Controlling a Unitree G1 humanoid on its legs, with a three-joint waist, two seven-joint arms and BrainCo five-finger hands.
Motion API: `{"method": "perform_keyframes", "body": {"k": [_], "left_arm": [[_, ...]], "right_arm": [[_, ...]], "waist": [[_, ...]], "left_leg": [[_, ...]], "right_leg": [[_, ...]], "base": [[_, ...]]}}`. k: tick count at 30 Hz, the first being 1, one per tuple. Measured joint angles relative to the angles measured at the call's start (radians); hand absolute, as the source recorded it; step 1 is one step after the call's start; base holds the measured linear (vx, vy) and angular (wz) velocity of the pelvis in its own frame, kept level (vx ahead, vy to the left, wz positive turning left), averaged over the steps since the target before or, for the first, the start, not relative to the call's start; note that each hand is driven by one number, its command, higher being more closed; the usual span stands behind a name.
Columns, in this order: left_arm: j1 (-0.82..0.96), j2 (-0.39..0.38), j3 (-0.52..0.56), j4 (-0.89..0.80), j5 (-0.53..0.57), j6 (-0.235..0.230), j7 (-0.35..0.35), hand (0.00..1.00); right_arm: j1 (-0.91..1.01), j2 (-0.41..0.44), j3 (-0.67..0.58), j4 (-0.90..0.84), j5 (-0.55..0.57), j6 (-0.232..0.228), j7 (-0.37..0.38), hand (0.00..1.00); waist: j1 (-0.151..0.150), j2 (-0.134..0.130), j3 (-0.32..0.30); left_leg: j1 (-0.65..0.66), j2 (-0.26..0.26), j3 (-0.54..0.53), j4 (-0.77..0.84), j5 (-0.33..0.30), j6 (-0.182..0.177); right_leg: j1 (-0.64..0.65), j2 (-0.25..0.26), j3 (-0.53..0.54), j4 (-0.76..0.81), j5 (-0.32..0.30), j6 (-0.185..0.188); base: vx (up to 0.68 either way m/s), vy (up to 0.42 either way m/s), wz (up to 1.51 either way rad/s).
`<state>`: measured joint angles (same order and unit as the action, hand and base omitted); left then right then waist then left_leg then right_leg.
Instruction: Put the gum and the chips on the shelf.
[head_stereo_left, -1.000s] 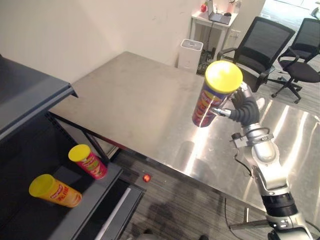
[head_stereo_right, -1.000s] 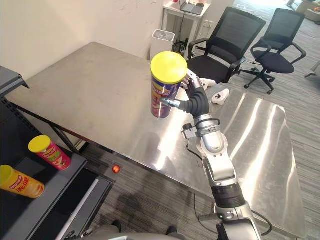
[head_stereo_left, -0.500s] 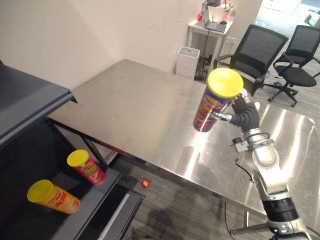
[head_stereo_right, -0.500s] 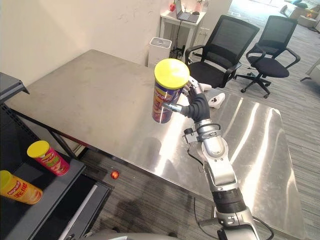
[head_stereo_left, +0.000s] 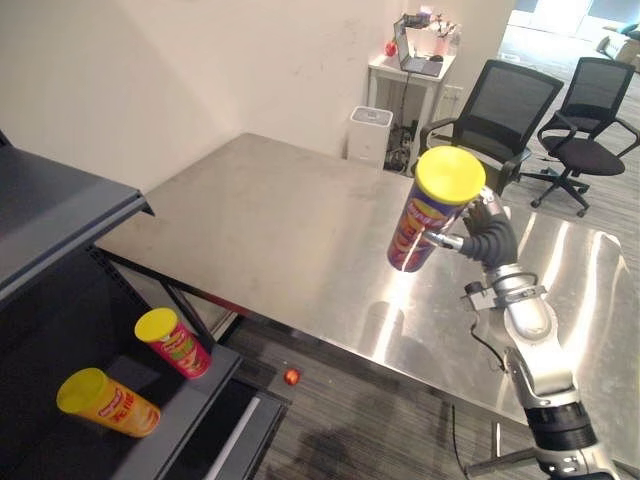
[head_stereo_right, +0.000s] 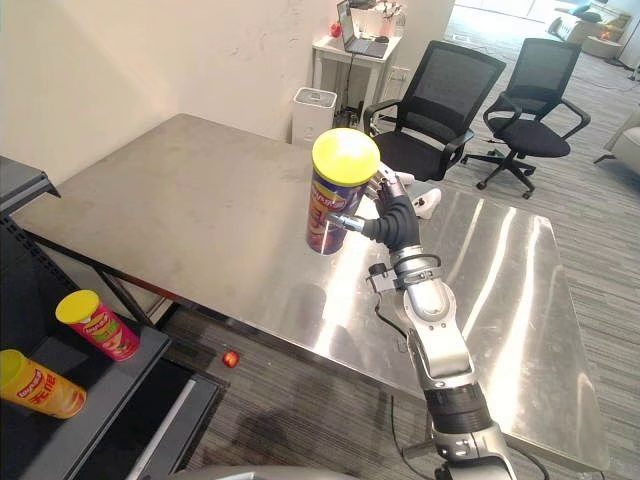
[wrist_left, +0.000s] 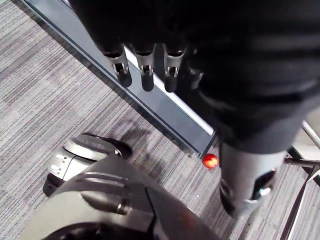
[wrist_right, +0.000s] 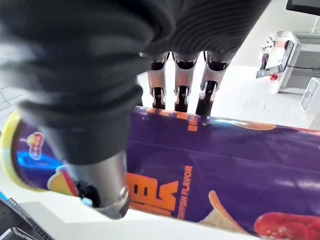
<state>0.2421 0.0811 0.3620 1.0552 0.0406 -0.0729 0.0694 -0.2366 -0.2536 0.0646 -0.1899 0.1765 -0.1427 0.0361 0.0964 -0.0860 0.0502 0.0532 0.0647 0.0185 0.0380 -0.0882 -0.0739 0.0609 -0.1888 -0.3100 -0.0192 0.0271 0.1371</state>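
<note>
A yellow-lidded purple chips can (head_stereo_left: 418, 225) hangs over the table (head_stereo_left: 270, 220) at centre right, the right hand (head_stereo_left: 489, 236) curled round it. The shelf (head_stereo_left: 195, 385), lower left and well apart, holds a red can (head_stereo_left: 175, 343) and an orange can (head_stereo_left: 110, 403). Shelving the purple can appears left to do. The left hand (wrist_left: 145, 67) hangs slack-fingered.

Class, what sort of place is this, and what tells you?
Most likely an office: black swivel chairs, a laptop on a white side desk, grey carpet beyond the steel table. The right hand holds a chips can.
</note>
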Motion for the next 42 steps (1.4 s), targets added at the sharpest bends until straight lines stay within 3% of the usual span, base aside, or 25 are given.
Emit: {"method": "perform_keyframes", "body": {"k": [3, 7, 11, 12, 13, 14, 15, 16, 17, 18, 19, 20, 22, 24, 27, 29, 31, 37, 40, 41, 42], "left_arm": [[-0.002, 0.0, 0.001, 0.0, -0.001, 0.001, 0.0, 0.0], [-0.006, -0.013, 0.03, 0.0, -0.039, 0.01, 0.0, 0.0], [-0.005, -0.028, 0.039, -0.001, -0.055, 0.016, 0.003, 0.0], [-0.006, -0.033, 0.039, -0.001, -0.068, 0.018, 0.004, 0.0], [-0.009, -0.039, 0.041, 0.0, -0.074, 0.019, 0.005, 0.0], [-0.029, -0.037, 0.068, 0.004, -0.076, 0.019, 0.008, 0.0], [-0.048, -0.043, 0.083, 0.01, -0.076, 0.019, 0.012, 0.0], [-0.058, -0.07, 0.097, 0.013, -0.076, 0.02, 0.015, 0.0], [-0.053, -0.082, 0.095, 0.009, -0.075, 0.021, 0.015, 0.0], [-0.048, -0.087, 0.088, -0.003, -0.075, 0.019, 0.017, 0.0], [-0.044, -0.083, 0.091, -0.015, -0.075, 0.019, 0.023, 0.0], [-0.05, -0.08, 0.113, -0.013, -0.074, 0.024, 0.03, 0.0], [-0.013, -0.079, 0.13, 0.001, -0.064, 0.033, 0.034, 0.0], [-0.011, -0.083, 0.137, 0.01, -0.056, 0.032, 0.033, 0.0], [-0.011, -0.083, 0.137, 0.01, -0.017, 0.031, 0.032, 0.0], [-0.009, -0.079, 0.136, -0.001, -0.016, 0.031, 0.031, 0.0], [-0.01, -0.08, 0.132, -0.004, -0.016, 0.031, 0.024, 0.0], [-0.001, -0.078, 0.094, -0.026, -0.016, 0.031, 0.011, 0.0], [-0.001, -0.067, 0.072, -0.028, -0.016, 0.03, 0.011, 0.0], [-0.003, -0.054, 0.045, -0.03, -0.016, 0.029, 0.01, 0.0], [-0.005, -0.049, 0.035, -0.031, -0.016, 0.028, 0.01, 0.0]], "right_arm": [[0.013, 0.008, -0.017, 0.003, 0.0, 0.0, -0.002, 1.0], [0.013, 0.027, -0.014, 0.014, 0.006, 0.0, -0.003, 1.0], [-0.017, 0.026, 0.006, 0.055, 0.043, 0.0, -0.005, 1.0], [-0.03, 0.024, 0.01, 0.064, 0.043, 0.001, -0.007, 1.0], [-0.048, 0.024, 0.011, 0.077, 0.043, 0.0, -0.008, 1.0], [-0.065, 0.01, -0.007, 0.081, 0.041, 0.0, -0.014, 1.0], [-0.08, -0.005, -0.024, 0.084, 0.04, 0.0, -0.02, 1.0], [-0.106, -0.031, -0.053, 0.095, 0.037, 0.003, -0.047, 1.0], [-0.11, -0.04, -0.067, 0.095, 0.036, 0.004, -0.059, 1.0], [-0.108, -0.046, -0.108, 0.097, 0.028, 0.005, -0.081, 1.0], [-0.105, -0.041, -0.128, 0.094, 0.018, 0.005, -0.088, 1.0], [-0.095, -0.038, -0.145, 0.085, 0.017, 0.005, -0.089, 1.0], [-0.041, -0.016, -0.166, 0.067, 0.016, 0.005, -0.088, 1.0], [0.003, -0.013, -0.211, 0.043, 0.016, 0.006, -0.086, 1.0], [0.027, -0.01, -0.251, 0.041, 0.016, 0.007, -0.081, 1.0], [0.042, 0.002, -0.252, 0.041, 0.016, 0.008, -0.08, 1.0], [0.041, 0.002, -0.251, 0.039, 0.006, 0.008, -0.078, 1.0], [0.04, 0.031, -0.231, 0.042, -0.024, 0.012, -0.084, 1.0], [0.04, 0.032, -0.21, 0.046, -0.045, 0.014, -0.091, 1.0], [0.046, 0.032, -0.209, 0.051, -0.052, 0.015, -0.094, 1.0], [0.052, 0.032, -0.211, 0.05, -0.055, 0.015, -0.095, 1.0]], "waist": [[-0.003, 0.003, 0.004], [0.008, 0.033, 0.036], [0.046, 0.049, 0.054], [0.047, 0.055, 0.058], [0.046, 0.055, 0.059], [0.042, 0.038, 0.053], [0.044, 0.05, 0.065], [0.047, 0.097, 0.085], [0.041, 0.12, 0.089], [0.029, 0.126, 0.097], [0.031, 0.121, 0.094], [0.03, 0.103, 0.106], [0.017, 0.103, 0.105], [-0.004, 0.124, 0.092], [-0.015, 0.125, 0.091], [-0.014, 0.106, 0.084], [-0.011, 0.102, 0.077], [-0.006, 0.097, 0.079], [-0.006, 0.085, 0.087], [-0.008, 0.08, 0.097], [-0.009, 0.076, 0.1]], "left_leg": [[-0.037, 0.0, -0.039, 0.056, -0.014, -0.003], [-0.105, 0.005, -0.145, 0.143, -0.041, -0.014], [-0.135, 0.003, -0.254, 0.047, 0.027, -0.011], [-0.141, 0.012, -0.241, 0.022, 0.03, 0.016], [-0.155, 0.044, -0.118, -0.035, 0.045, 0.154], [-0.191, 0.086, 0.111, -0.022, 0.048, 0.263], [-0.225, 0.124, 0.231, 0.04, 0.048, 0.264], [-0.255, 0.173, 0.408, 0.174, 0.131, 0.277], [-0.264, 0.174, 0.461, 0.179, 0.188, 0.234], [-0.272, 0.151, 0.492, 0.148, 0.284, 0.163], [-0.264, 0.114, 0.484, 0.064, 0.366, 0.153], [-0.26, 0.128, 0.533, 0.141, 0.255, 0.19], [-0.205, 0.171, 0.631, 0.303, 0.092, 0.147], [-0.198, 0.143, 0.612, 0.241, 0.09, 0.126], [-0.17, 0.09, 0.535, 0.073, 0.086, 0.088], [-0.145, 0.042, 0.515, -0.043, 0.137, 0.093], [-0.127, 0.009, 0.489, -0.135, 0.179, 0.097], [-0.132, -0.023, 0.457, -0.139, 0.186, 0.115], [-0.108, -0.042, 0.445, -0.141, 0.169, 0.133], [-0.099, -0.05, 0.426, -0.141, 0.162, 0.142], [-0.099, -0.055, 0.411, -0.14, 0.161, 0.142]], "right_leg": [[0.006, 0.0, -0.028, 0.009, -0.007, -0.009], [0.038, 0.015, -0.116, 0.025, -0.032, -0.023], [0.045, 0.022, -0.249, 0.032, -0.056, -0.027], [0.042, 0.023, -0.275, 0.038, -0.058, -0.032], [0.035, 0.035, -0.306, 0.016, -0.048, -0.061], [0.036, 0.03, -0.358, -0.033, -0.018, -0.061], [0.035, 0.025, -0.391, -0.036, -0.015, -0.059], [0.035, 0.017, -0.451, 0.005, -0.029, -0.06], [0.035, 0.012, -0.467, 0.031, -0.046, -0.055], [0.035, -0.015, -0.505, 0.053, -0.068, -0.064], [0.04, -0.017, -0.526, 0.029, -0.07, -0.069], [0.049, -0.032, -0.575, 0.012, -0.061, -0.066], [0.068, -0.044, -0.605, 0.044, -0.058, -0.059], [0.072, -0.041, -0.64, 0.046, -0.052, -0.05], [0.064, -0.03, -0.684, 0.037, -0.038, -0.03], [0.062, -0.037, -0.711, 0.032, -0.019, -0.028], [0.061, -0.041, -0.736, 0.03, -0.011, -0.023], [0.063, -0.084, -0.766, 0.091, -0.007, -0.021], [0.062, -0.159, -0.762, 0.224, -0.056, -0.042], [0.048, -0.224, -0.718, 0.367, -0.062, -0.053], [0.029, -0.255, -0.674, 0.442, -0.055, -0.092]], "base": [[-0.01, 0.001, 0.33], [-0.1, -0.046, 0.61], [-0.11, -0.096, 0.93], [-0.11, -0.127, 1.2], [-0.11, -0.152, 1.44], [-0.09, -0.122, 1.52], [-0.04, -0.007, 1.5], [-0.01, 0.09, 1.18], [-0.02, 0.144, 1.51], [-0.06, 0.125, 1.34], [-0.09, 0.142, 1.35], [-0.07, 0.082, 0.77], [0.01, 0.087, 0.53], [-0.06, 0.133, 0.64], [-0.09, 0.149, 0.48], [-0.09, 0.158, 0.43], [-0.11, 0.092, 0.4], [-0.08, 0.062, 0.2], [-0.06, 0.092, 0.13], [-0.05, 0.108, 0.37], [-0.04, 0.146, 0.74]]}}
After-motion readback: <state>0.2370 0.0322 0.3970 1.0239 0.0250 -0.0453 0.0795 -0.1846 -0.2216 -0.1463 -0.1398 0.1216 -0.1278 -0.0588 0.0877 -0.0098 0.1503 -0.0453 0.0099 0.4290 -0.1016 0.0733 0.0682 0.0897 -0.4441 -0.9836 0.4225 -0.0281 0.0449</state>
